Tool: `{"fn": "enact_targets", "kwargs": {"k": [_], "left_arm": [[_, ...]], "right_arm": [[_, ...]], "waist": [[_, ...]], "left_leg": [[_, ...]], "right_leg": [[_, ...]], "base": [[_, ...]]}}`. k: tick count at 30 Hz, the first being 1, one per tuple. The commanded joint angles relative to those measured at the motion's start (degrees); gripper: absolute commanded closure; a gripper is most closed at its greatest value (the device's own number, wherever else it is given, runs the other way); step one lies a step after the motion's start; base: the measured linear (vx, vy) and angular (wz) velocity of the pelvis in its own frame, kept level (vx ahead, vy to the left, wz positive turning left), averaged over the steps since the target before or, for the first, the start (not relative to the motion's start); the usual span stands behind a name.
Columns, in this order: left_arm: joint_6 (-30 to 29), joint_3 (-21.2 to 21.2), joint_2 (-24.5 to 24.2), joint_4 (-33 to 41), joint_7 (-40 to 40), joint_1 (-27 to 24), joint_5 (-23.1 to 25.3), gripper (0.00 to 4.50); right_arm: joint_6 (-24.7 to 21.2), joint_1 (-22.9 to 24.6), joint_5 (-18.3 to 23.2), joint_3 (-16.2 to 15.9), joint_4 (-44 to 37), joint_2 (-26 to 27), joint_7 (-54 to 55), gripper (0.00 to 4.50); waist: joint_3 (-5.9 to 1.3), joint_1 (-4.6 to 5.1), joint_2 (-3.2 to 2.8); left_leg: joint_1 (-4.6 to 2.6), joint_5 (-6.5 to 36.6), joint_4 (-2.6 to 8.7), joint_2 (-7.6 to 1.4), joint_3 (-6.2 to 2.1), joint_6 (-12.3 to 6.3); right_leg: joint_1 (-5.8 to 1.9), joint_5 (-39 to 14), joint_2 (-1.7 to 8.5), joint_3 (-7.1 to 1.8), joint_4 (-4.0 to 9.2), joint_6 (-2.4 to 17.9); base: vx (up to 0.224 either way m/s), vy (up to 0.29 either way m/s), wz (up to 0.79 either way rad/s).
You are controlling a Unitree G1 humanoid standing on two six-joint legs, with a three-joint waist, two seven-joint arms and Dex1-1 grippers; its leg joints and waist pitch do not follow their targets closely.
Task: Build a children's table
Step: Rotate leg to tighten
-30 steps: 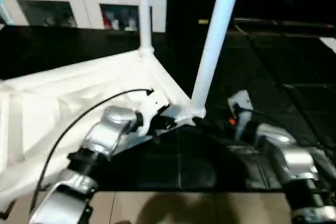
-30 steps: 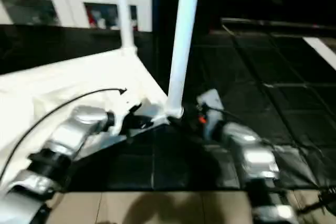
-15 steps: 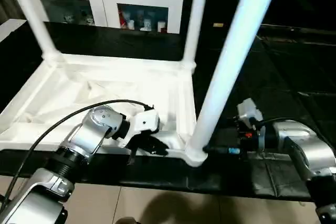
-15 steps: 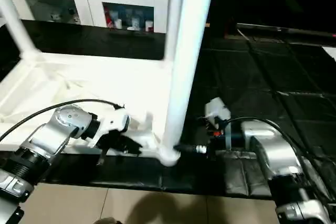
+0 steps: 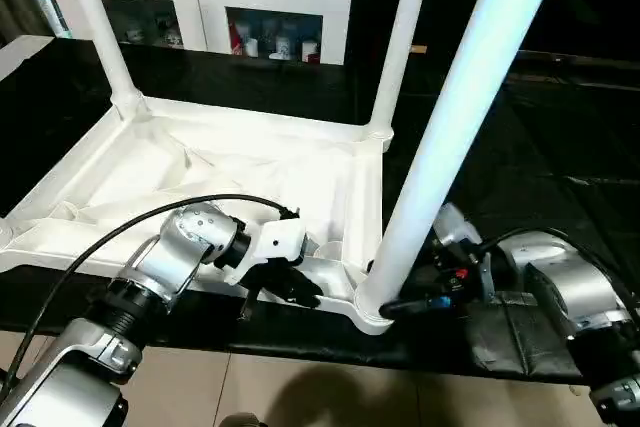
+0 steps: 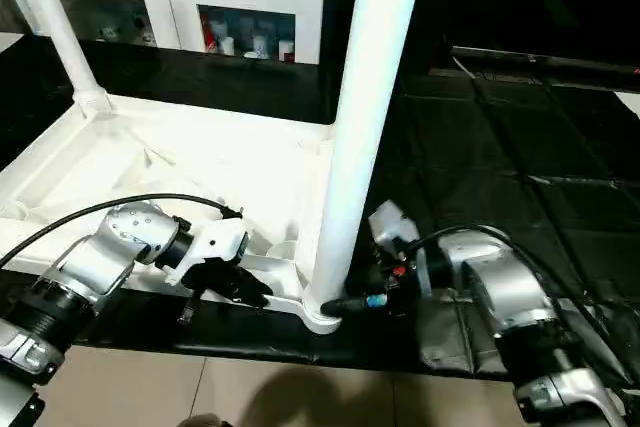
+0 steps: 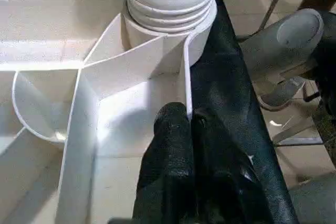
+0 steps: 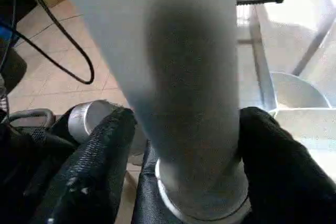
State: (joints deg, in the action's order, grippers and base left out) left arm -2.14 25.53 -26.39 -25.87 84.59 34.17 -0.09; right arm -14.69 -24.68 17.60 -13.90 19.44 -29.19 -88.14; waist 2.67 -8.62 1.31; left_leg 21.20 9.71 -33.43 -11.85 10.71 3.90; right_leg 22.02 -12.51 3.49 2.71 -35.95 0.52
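The white table top (image 5: 200, 162) lies upside down on a black surface, ribs up. Three legs stand in its corner sockets: far left (image 5: 95, 17), far right (image 5: 405, 37) and near right (image 5: 450, 137). My left gripper (image 5: 290, 287) is at the near rim beside the near right socket, shut on the thin rim wall (image 7: 185, 77), which runs in between its fingers (image 7: 170, 129). My right gripper (image 5: 388, 295) reaches in from the right, its black fingers (image 8: 100, 166) pressed on both sides of the near right leg (image 8: 178, 66) just above the socket.
A white glass-door cabinet (image 5: 200, 7) stands behind the table top. Black quilted matting (image 5: 560, 147) spreads to the right. Tan floor (image 5: 300, 387) shows below the near edge. A black cable (image 5: 130, 232) arcs over my left forearm.
The camera has shifted. My right gripper has moved in against the near right leg and its fingers have closed around the base. The left gripper keeps its hold on the rim.
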Motion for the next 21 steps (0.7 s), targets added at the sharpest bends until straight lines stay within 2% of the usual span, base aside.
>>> {"fn": "enact_targets", "kwargs": {"k": [1, 4, 7, 13, 16, 17, 19, 20, 21], "left_arm": [[1.61, 1.80, 0.87, 0.23, 1.43, 1.52, 1.12, 4.50], [2.12, 1.85, 0.99, -0.22, 1.22, 1.56, 1.32, 4.50], [2.40, 1.89, 1.04, -0.46, 1.06, 1.50, 1.46, 4.50], [1.90, 1.73, 1.40, -1.08, -0.41, 1.67, 1.83, 4.50], [0.36, 1.33, 1.70, -1.21, -1.52, 1.69, 1.83, 4.50], [-2.57, 0.25, 2.35, -1.07, -3.25, 1.49, 1.12, 4.50], [-3.71, -0.27, 2.65, -1.02, -3.93, 1.40, 0.76, 4.50], [-5.96, -1.12, 3.12, -0.43, -5.15, 1.19, 0.15, 4.50], [-8.93, -2.08, 3.84, 0.60, -6.95, 0.91, -0.42, 4.50]], "right_arm": [[0.69, -0.38, -0.31, -0.89, 0.51, -0.06, -1.89, 1.73], [0.77, -0.53, -0.35, -1.25, 0.86, 0.20, -2.13, 2.05], [0.59, -0.56, -0.26, -1.52, 0.99, 0.40, -2.32, 2.28], [-0.24, 0.36, 0.29, -1.86, -0.04, 0.33, -3.09, 2.40], [-0.94, 1.11, 0.90, -1.75, -0.89, 0.33, -2.90, 2.41], [-1.75, 2.98, 1.93, -0.83, -2.89, 1.07, -0.76, 2.41], [-1.80, 3.82, 2.25, -0.26, -3.65, 1.58, 0.55, 2.41], [-2.78, 4.86, 2.04, 0.98, -4.12, 3.31, 5.33, 2.41], [-3.01, 6.00, 0.46, 2.36, -4.04, 6.03, 12.97, 2.41]], "waist": [[-3.43, 0.38, 0.34], [-3.45, 0.27, 0.18], [-3.35, 0.33, 0.26], [-3.42, 0.33, 0.27], [-3.43, 0.29, 0.26], [-3.40, 0.31, 0.12], [-3.40, 0.09, 0.21], [-3.35, 0.09, 0.23], [-3.18, 0.16, -0.52]], "left_leg": [[-1.06, 9.60, 3.42, -1.98, -0.47, -1.87], [-0.98, 9.63, 3.37, -1.94, -0.50, -1.95], [-0.97, 10.18, 3.43, -1.95, -0.52, -1.71], [-1.02, 10.27, 3.41, -1.95, -0.53, -1.57], [-1.07, 10.19, 3.40, -1.98, -0.53, -1.64], [-1.07, 10.44, 3.40, -1.94, -0.52, -1.58], [-1.15, 10.54, 3.46, -1.95, -0.52, -1.52], [-1.14, 10.81, 3.51, -1.95, -0.54, -1.47], [-1.25, 11.96, 3.68, -1.95, -0.59, -0.78]], "right_leg": [[-2.11, -5.68, 4.41, -2.39, 4.09, 12.72], [-2.10, -5.29, 4.44, -2.37, 4.05, 12.89], [-2.12, -6.35, 4.47, -2.41, 4.14, 12.68], [-2.13, -6.82, 4.47, -2.42, 4.13, 12.49], [-2.08, -6.38, 4.43, -2.39, 4.12, 12.68], [-2.07, -6.53, 4.40, -2.41, 4.15, 12.67], [-2.10, -6.53, 4.41, -2.43, 4.16, 12.60], [-2.06, -7.12, 4.44, -2.42, 4.24, 12.51], [-1.79, -8.64, 4.46, -2.51, 4.58, 12.29]], "base": [[0.000, 0.000, 0.00], [0.000, 0.000, 0.00], [0.000, 0.000, 0.00], [0.000, 0.000, 0.00], [0.000, 0.000, 0.00], [0.000, 0.000, 0.00], [0.000, 0.000, 0.00], [0.000, 0.000, 0.00], [0.000, 0.000, 0.00]]}}
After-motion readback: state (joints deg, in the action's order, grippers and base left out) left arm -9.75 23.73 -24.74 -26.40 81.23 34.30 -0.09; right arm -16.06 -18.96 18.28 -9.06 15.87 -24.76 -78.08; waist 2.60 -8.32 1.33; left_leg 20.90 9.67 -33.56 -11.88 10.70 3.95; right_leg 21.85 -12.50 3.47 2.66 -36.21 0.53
